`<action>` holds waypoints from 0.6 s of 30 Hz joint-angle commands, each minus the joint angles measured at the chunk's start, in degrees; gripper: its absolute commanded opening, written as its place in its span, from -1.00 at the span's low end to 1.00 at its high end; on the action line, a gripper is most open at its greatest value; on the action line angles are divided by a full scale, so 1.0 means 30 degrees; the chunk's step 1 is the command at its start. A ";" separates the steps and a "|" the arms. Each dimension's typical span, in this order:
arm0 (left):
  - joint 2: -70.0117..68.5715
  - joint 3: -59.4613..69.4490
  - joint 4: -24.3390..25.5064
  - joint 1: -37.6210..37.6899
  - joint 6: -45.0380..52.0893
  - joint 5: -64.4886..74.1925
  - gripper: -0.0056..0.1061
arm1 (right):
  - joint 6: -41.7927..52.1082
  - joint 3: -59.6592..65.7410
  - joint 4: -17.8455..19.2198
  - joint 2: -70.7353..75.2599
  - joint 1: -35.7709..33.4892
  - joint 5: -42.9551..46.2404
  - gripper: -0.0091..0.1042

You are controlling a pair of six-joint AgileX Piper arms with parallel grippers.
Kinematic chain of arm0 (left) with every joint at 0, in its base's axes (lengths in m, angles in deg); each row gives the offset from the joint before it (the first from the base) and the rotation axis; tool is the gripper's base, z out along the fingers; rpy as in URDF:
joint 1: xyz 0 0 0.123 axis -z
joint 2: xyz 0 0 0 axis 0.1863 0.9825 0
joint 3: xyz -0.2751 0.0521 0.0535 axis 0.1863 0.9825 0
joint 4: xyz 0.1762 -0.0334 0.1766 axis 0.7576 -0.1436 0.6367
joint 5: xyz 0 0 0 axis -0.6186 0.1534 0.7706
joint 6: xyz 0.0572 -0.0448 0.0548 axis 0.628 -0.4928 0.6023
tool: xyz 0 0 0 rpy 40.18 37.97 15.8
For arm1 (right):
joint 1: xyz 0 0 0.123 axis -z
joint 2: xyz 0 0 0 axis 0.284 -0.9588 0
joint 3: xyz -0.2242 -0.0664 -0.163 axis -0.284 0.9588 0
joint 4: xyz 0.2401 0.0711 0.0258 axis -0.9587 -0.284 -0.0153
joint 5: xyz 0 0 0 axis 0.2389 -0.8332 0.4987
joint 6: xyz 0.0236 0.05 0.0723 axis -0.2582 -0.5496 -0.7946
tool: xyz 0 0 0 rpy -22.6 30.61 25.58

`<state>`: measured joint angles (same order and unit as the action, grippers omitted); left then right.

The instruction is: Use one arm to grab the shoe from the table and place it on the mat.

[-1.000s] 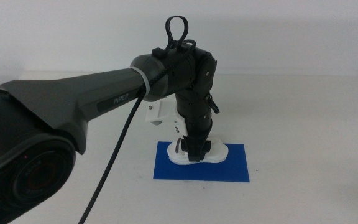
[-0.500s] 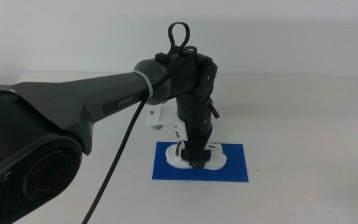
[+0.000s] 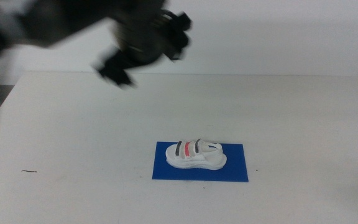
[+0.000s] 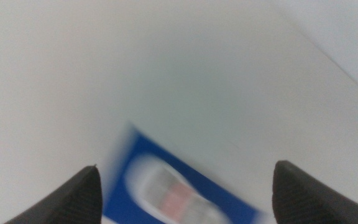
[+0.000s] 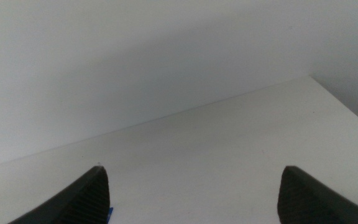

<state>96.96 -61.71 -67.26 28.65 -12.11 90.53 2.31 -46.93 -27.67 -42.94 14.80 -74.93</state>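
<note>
The white shoe (image 3: 197, 155) with dark and red straps lies on its sole on the blue mat (image 3: 235, 168), near the front middle of the white table (image 3: 291, 112). The left arm is blurred at the top left of the middle view, and its gripper (image 3: 118, 70) is high above the table, well clear of the shoe. In the left wrist view the jaws stand wide apart and empty, with the shoe (image 4: 169, 196) and mat (image 4: 126, 155) far below. The right gripper is out of the middle view; its jaws stand wide apart and empty over bare table in the right wrist view.
The table's far edge (image 3: 229, 75) meets a plain white wall. A small dark speck (image 3: 28, 171) lies at the table's front left. A sliver of the blue mat (image 5: 110, 214) shows in the right wrist view.
The left gripper let go of the shoe on the mat and swung up and away to the back left. The shoe stays on the mat.
</note>
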 commanded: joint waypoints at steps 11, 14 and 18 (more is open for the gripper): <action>-1.4361 1.4520 0.3828 -0.1678 1.1965 -1.0314 0.78 | 0.0060 0.0047 0.0184 0.0090 -0.0034 0.0156 0.56; -1.8101 1.8958 0.3778 -0.2760 1.2882 -1.4576 0.78 | 0.0060 0.0047 0.0184 0.0090 -0.0034 0.0156 0.56; -2.1906 2.3075 0.4380 -0.4639 1.1232 -1.6136 0.78 | 0.0060 0.0047 0.0184 0.0090 -0.0034 0.0156 0.56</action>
<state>34.63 3.33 -55.12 16.28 23.82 45.33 2.31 -46.93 -27.67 -42.94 14.80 -74.93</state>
